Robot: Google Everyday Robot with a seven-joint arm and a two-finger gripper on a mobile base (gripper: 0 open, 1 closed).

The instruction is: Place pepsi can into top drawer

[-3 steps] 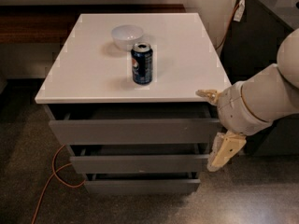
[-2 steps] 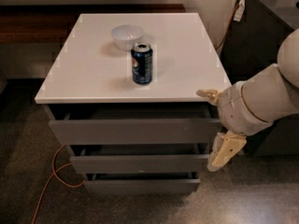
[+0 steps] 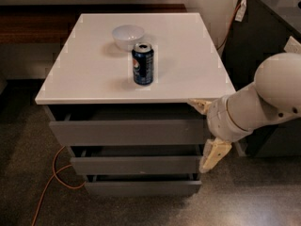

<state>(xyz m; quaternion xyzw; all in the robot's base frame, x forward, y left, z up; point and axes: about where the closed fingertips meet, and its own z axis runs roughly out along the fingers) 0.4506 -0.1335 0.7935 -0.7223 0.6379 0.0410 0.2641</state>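
gripper (image 3: 201, 135): hanging at the right front corner of the white top (image 3: 84, 79), jaws spread wide, gripping nothing
pepsi can (image 3: 143, 63): standing upright on the white top, up and left of the jaws, well apart from them
top drawer (image 3: 127, 132): lying just left of the jaws, front seemingly pulled out a little
white bowl (image 3: 127, 36): sitting just behind the can, farther from the jaws
handling: likely feeling light, stiff but dentable, slick-walled; taking hold around the mid-body, squeezing gently
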